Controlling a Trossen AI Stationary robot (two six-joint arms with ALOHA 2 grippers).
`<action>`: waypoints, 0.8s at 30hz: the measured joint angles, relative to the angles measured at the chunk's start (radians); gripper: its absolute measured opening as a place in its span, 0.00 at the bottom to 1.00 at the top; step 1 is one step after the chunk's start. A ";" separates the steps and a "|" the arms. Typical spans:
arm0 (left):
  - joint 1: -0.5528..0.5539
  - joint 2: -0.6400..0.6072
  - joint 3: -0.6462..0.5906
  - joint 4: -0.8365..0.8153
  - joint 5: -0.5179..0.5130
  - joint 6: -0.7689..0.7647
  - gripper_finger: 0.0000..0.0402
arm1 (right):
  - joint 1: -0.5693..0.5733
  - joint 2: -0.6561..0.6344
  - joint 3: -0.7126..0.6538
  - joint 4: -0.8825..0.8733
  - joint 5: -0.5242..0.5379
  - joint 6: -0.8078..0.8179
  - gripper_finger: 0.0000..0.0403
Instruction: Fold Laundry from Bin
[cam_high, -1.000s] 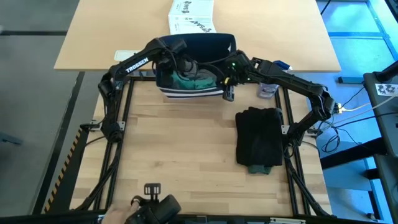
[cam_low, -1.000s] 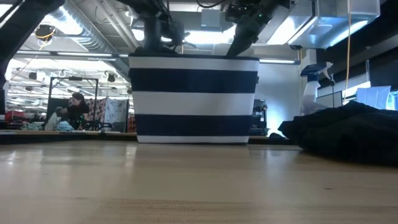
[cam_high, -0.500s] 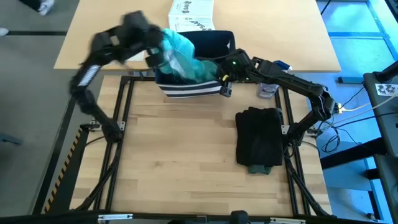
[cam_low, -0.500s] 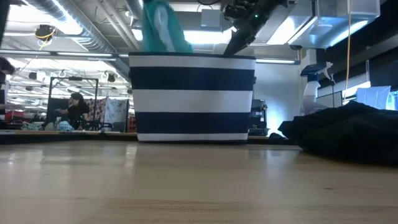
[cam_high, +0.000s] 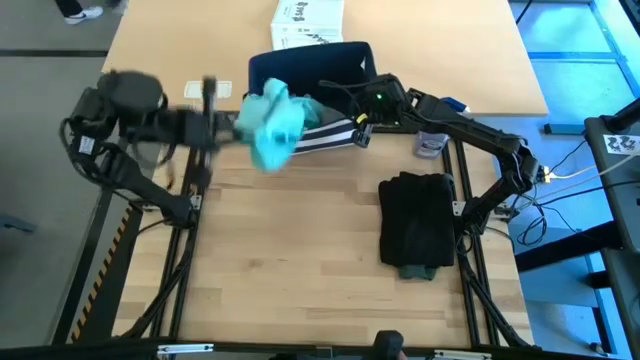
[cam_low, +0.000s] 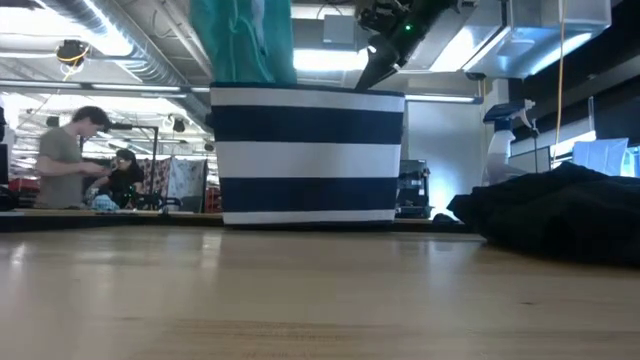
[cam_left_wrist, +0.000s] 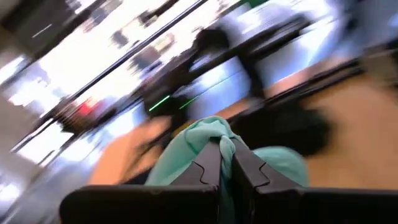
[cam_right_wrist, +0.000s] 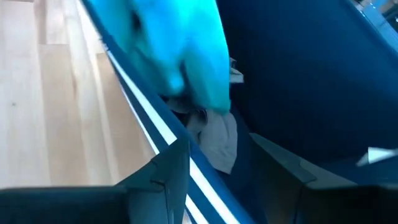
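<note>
The teal garment (cam_high: 272, 124) hangs with its lower end still in the bin (cam_high: 312, 88), pinched in the fully shut left gripper (cam_left_wrist: 227, 163) so it can go to the open table (cam_high: 300, 260). The right gripper (cam_right_wrist: 217, 165), half closed, pins the bin's striped wall to steady it. Only the right wrist view shows a grey piece (cam_right_wrist: 214, 138) inside; the high and low views show the black stack (cam_high: 417, 222) aside.

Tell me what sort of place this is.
Likely a robotics lab or workshop: a wooden table on a metal frame, cables trailing off one side, and behind it an open hall with ceiling ducts and a person at a bench.
</note>
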 joint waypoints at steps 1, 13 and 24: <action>-0.048 0.008 0.000 0.003 0.031 0.002 0.00 | -0.008 0.000 0.000 0.000 0.000 0.003 0.39; -0.467 0.172 -0.008 -0.058 0.067 -0.059 0.00 | -0.077 0.000 0.000 0.003 -0.028 0.050 0.39; -0.743 0.226 -0.008 -0.013 -0.310 -0.076 0.01 | -0.090 0.000 0.000 0.008 -0.032 0.067 0.39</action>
